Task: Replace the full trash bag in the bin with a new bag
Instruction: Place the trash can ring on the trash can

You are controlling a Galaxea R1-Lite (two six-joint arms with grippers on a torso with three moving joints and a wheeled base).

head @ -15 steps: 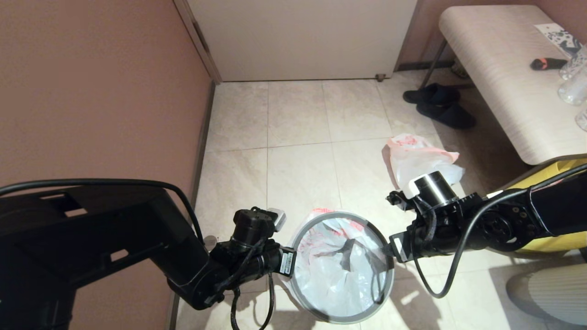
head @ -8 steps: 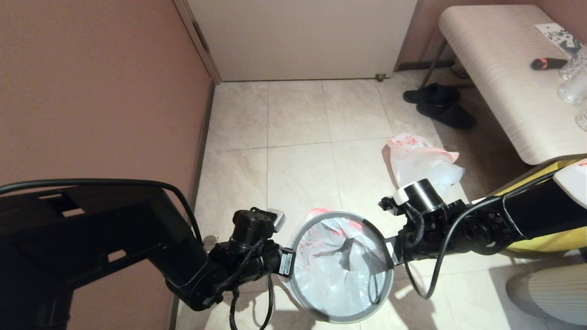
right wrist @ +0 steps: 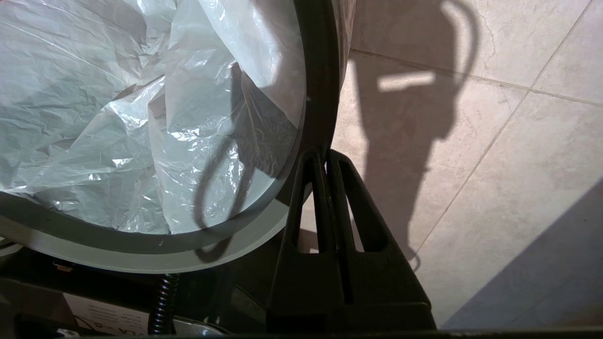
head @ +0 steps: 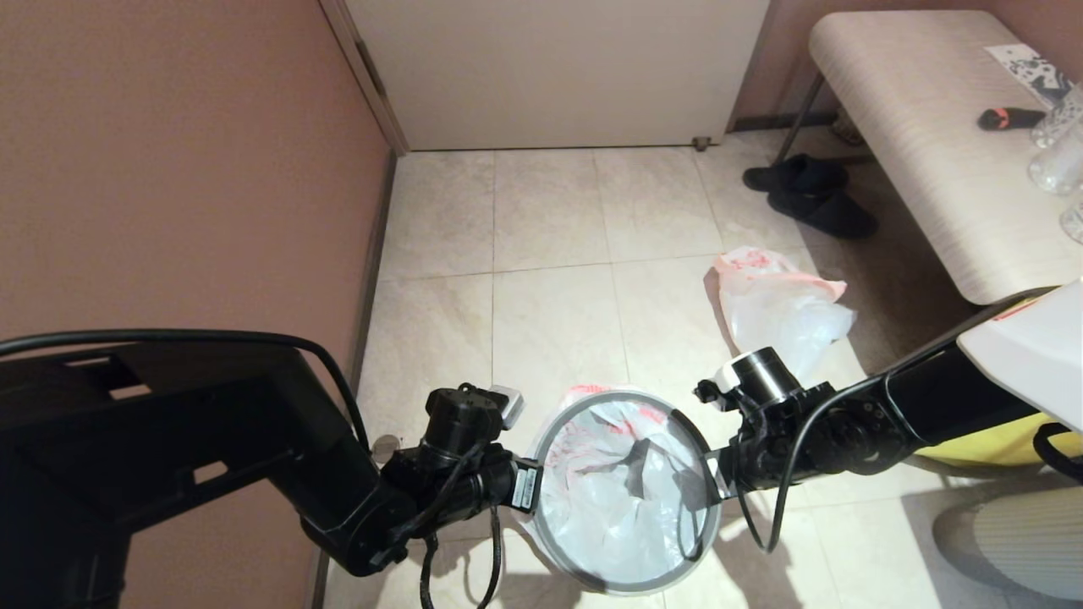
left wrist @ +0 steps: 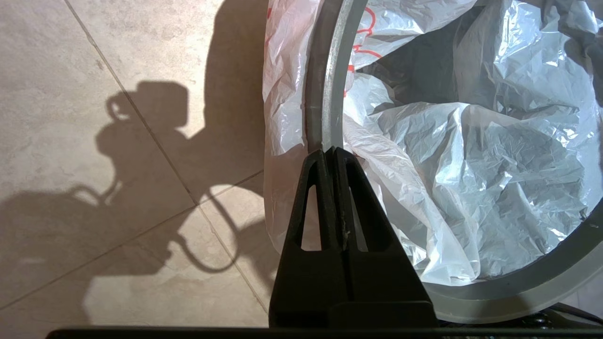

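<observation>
The bin stands on the floor tiles close in front of me, topped by its loose grey hoop (head: 546, 444) (left wrist: 330, 94) (right wrist: 320, 94). The new bag (head: 609, 507) (left wrist: 494, 165) (right wrist: 94, 117), thin crinkled white plastic with a pink-red rim, lines the inside and spills over the far-left edge. My left gripper (head: 535, 489) (left wrist: 330, 151) is shut on the hoop's left side. My right gripper (head: 717, 484) (right wrist: 325, 154) is shut on the hoop's right side. The full trash bag (head: 778, 304) lies on the floor beyond the right arm.
A brown wall (head: 169, 169) runs close along the left and a pale door (head: 550, 68) closes the far end. A light bench (head: 931, 152) stands at the right with dark slippers (head: 812, 194) beside it. A yellow bag (head: 990, 440) sits behind the right arm.
My right gripper has moved left to the hoop's right edge and closed on it. The left gripper and the bin have stayed put.
</observation>
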